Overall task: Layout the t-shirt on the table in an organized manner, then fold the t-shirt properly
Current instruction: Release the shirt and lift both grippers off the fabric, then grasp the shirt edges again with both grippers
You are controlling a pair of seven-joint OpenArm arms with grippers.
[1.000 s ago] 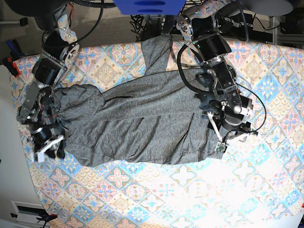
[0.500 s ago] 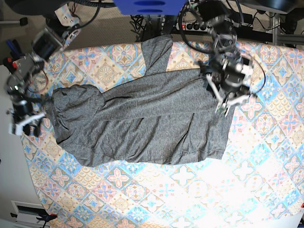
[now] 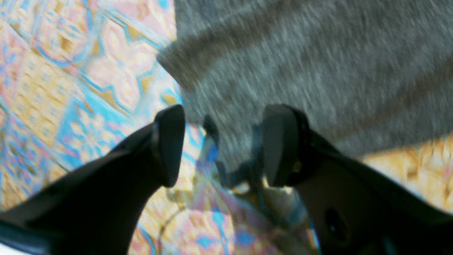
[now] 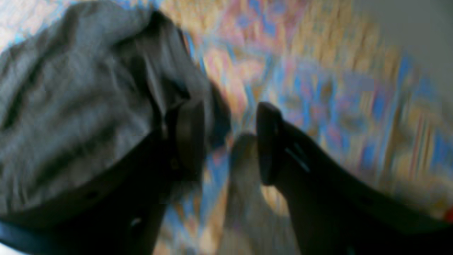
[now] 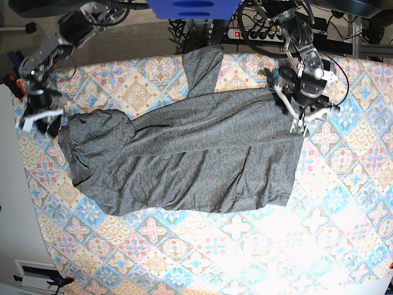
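— Where's the shirt?
— The t-shirt (image 5: pixel 184 157) lies spread across the patterned surface (image 5: pixel 344 184), one sleeve toward the far edge.
— And the arms?
— Left gripper (image 5: pixel 302 120) hovers at the hem corner, fingers (image 3: pixel 170 145) apart, empty — right gripper (image 5: pixel 38 120) beside the other end, likewise spread.

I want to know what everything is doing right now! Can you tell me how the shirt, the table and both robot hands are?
t-shirt: spread out flat on the table, wrinkled, not folded yet, nobody holding it.
table: covered by its tile-pattern cloth, shirt lying on it.
left end effector: open, empty, over the shirt's edge.
right end effector: open, empty, beside the bunched end of the shirt.
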